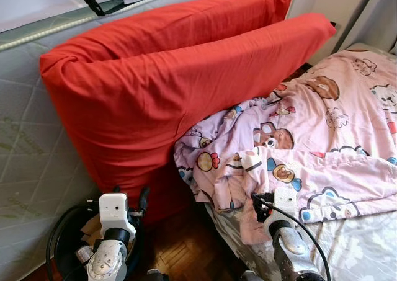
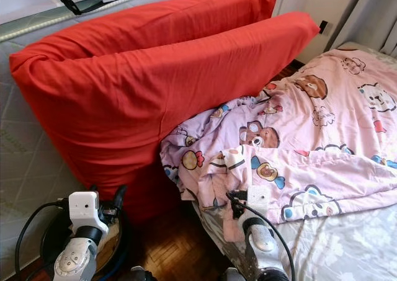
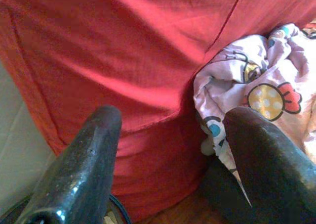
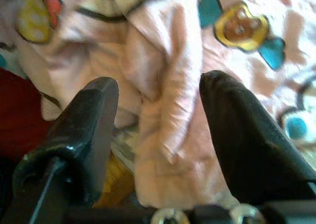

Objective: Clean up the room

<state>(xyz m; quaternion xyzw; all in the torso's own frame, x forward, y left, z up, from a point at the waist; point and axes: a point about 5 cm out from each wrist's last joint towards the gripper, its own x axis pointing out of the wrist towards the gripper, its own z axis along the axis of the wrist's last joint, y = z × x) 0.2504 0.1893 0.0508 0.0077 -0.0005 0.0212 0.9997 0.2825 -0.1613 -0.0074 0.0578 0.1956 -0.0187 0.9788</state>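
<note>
With its fingers spread around a fold of the pink blanket (image 1: 322, 144) bunched at the bed (image 1: 360, 244) corner beside the folded red mattress (image 1: 173, 89), the right gripper (image 4: 158, 135) may pinch only loose cloth and lose it, while the left gripper (image 3: 168, 150) hangs spread too.

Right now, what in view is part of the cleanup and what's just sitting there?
Job:
- pink blanket, bunched at the bed's edge
- right claw, open around a fold of it
- left claw, open, facing the folded red mattress

Lying about:
- mattress propped behind the red one
- black bin on the floor
- curtain
</note>
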